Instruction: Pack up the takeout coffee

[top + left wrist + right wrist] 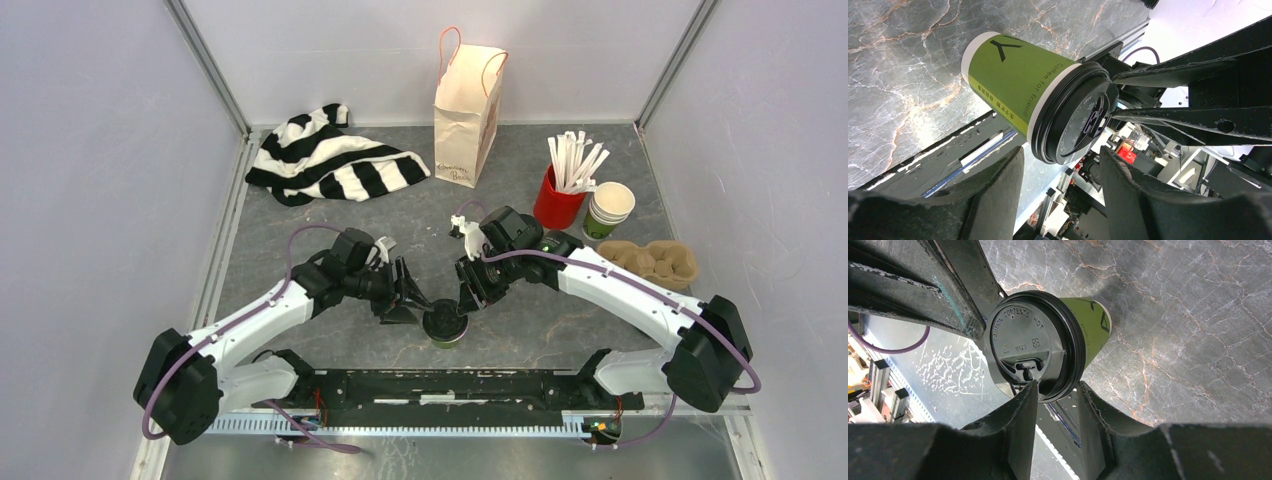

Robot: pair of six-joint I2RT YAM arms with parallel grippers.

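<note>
Right gripper [1055, 390] fingers straddle the round black plastic lid [1030, 347] at its rim; clamped or not, I cannot tell. Left gripper [1060, 152] fingers stand apart beside this 1 small green paper cup [445, 328], upright on the grey marbled table [560, 310]. Likely light, crushable: grasp its wall gently.

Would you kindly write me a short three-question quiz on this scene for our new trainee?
1. Which grippers have fingertips beside the black lid of the green cup?
2. The white sticks stand in: A the red cup, B the cardboard carrier, C the striped cloth.
3. True or false: the paper bag stands upright.
Key: 1 both, the left gripper and the right gripper; 2 A; 3 true.
</note>
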